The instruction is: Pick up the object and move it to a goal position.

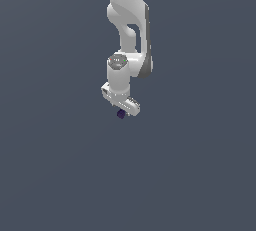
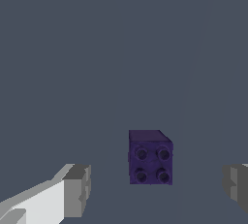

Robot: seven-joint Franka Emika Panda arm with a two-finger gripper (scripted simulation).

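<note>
The object (image 2: 150, 157) is a small dark purple cube-like brick with four round studs on the face toward the wrist camera. It lies between my two grey fingertips (image 2: 77, 190), with clear gaps on both sides. My gripper (image 2: 157, 189) is open and touches nothing. In the exterior view the white arm hangs from above, and the gripper (image 1: 121, 109) is right over the purple object (image 1: 120, 114), which peeks out below the hand.
Plain dark grey-blue ground (image 1: 60, 175) fills both views. No other object, edge or marker shows.
</note>
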